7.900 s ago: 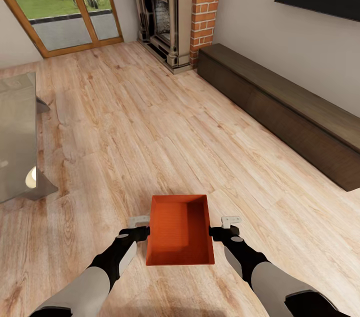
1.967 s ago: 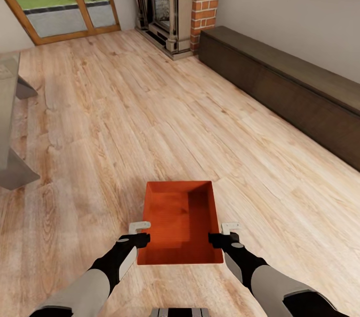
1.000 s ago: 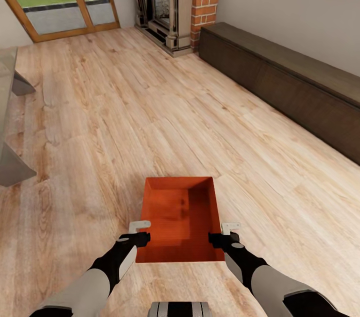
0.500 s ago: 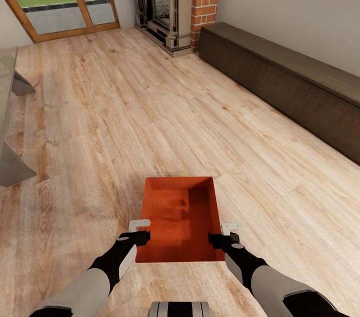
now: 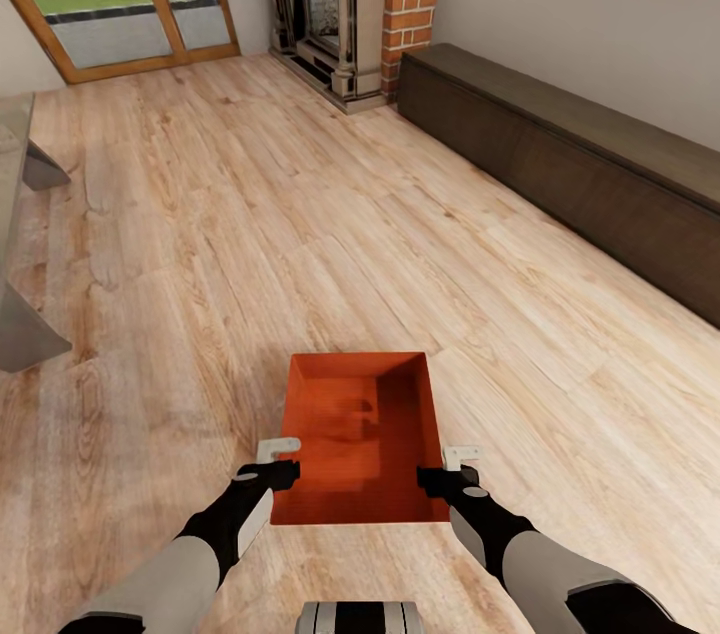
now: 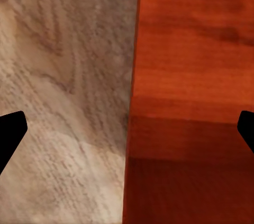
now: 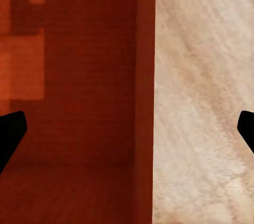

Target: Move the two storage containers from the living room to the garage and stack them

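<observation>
A light wood plank floor (image 5: 300,214) runs across most of the head view, its boards slanting from the upper left toward the lower right of the frame. This is the living room: a beige wall (image 5: 560,4) stands at the upper right, with a long, low dark brown cabinet (image 5: 570,154) along its foot. At top centre is a brick fireplace (image 5: 350,4) with a red brick column at its right side. At the upper left a wood-framed glass door (image 5: 130,4) looks out on grass and paving. A grey low table (image 5: 20,244) cuts in at the left edge.

In the lower centre of the head view a single red-orange storage container (image 5: 360,434) sits on the floor between the two arms, open top facing up. Its inside is bare, with only shadow patches on the bottom. The left hand (image 5: 280,462) is at its left wall and the right hand (image 5: 452,466) at its right wall, both near the container's closer end.

In the left wrist view the fingertips (image 6: 10,134) are spread wide, with the container's wall edge (image 6: 132,102) running between them, wood on one side and the orange inside on the other. The right wrist view shows the same: spread fingertips (image 7: 10,134) straddling the container's wall (image 7: 145,97). Whether either hand presses on the wall, I cannot tell.
</observation>
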Controlling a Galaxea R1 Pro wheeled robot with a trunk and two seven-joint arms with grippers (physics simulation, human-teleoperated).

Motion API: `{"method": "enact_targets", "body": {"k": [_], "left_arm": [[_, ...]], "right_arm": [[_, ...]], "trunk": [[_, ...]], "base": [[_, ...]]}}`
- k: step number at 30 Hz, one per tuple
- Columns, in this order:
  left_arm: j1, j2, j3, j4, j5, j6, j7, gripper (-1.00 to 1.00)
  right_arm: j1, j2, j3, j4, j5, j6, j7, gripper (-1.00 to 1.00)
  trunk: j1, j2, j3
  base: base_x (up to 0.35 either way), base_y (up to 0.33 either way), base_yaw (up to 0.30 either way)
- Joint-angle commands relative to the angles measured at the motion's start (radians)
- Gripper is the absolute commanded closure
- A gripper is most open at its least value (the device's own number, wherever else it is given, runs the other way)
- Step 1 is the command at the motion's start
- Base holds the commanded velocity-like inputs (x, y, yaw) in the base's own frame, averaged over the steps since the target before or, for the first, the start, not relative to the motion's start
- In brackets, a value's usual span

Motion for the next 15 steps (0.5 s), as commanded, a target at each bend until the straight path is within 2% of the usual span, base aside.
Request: {"method": "enact_targets", "body": {"k": [1, 15], "left_arm": [[0.0, 0.0, -0.003, -0.002, 0.009, 0.005, 0.005, -1.0], [0.0, 0.0, -0.003, -0.002, 0.009, 0.004, 0.005, -1.0]], "right_arm": [[-0.001, 0.0, 0.008, 0.001, -0.01, -0.004, -0.004, -1.0], [-0.001, -0.01, 0.014, 0.001, 0.007, -0.004, -0.004, -1.0]], "trunk": [[0.004, -0.007, -0.004], [0.004, -0.007, -0.004]], "base": [[0.0, 0.0, 0.0], [0.0, 0.0, 0.0]]}}
